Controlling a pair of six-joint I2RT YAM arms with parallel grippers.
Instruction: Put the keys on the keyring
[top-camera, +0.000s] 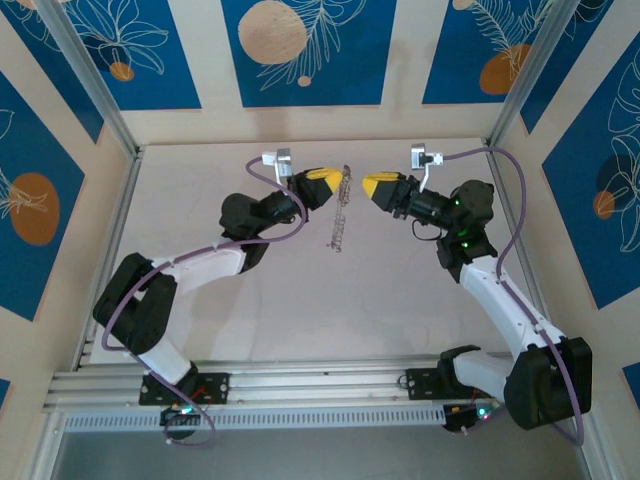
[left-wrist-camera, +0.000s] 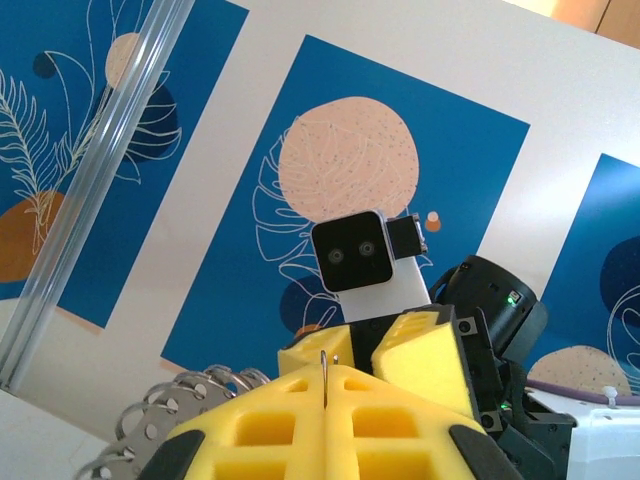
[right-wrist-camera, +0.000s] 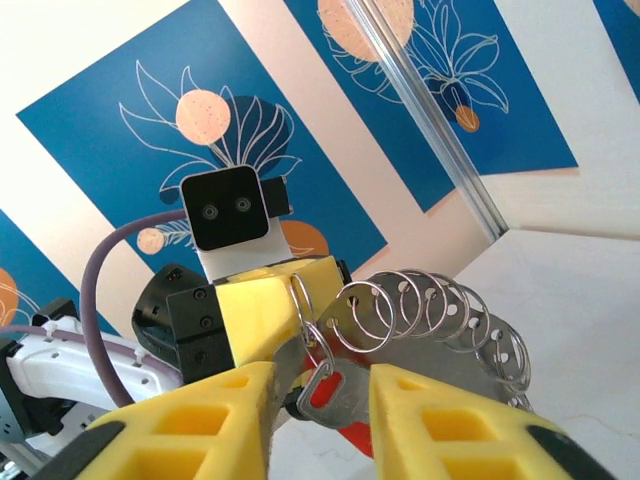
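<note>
My left gripper (top-camera: 326, 181) is shut on a thin wire ring (left-wrist-camera: 324, 372) of the keyring, which stands up between its yellow pads. From there the keyring (top-camera: 341, 214), a string of silvery rings and metal tags (right-wrist-camera: 430, 312), hangs down toward the table. In the right wrist view the key (right-wrist-camera: 352, 392), silver with red plastic, dangles from a small ring (right-wrist-camera: 318, 325) linked to the pinched one. My right gripper (right-wrist-camera: 320, 405) faces the left one at close range. Its jaws stand apart on either side of the key and do not grip it.
The two grippers meet nose to nose above the far middle of the pale table (top-camera: 300, 300). Blue patterned wall panels (top-camera: 300, 50) and aluminium posts (top-camera: 90, 90) enclose the workspace. A purple cable (top-camera: 515, 200) loops beside the right arm.
</note>
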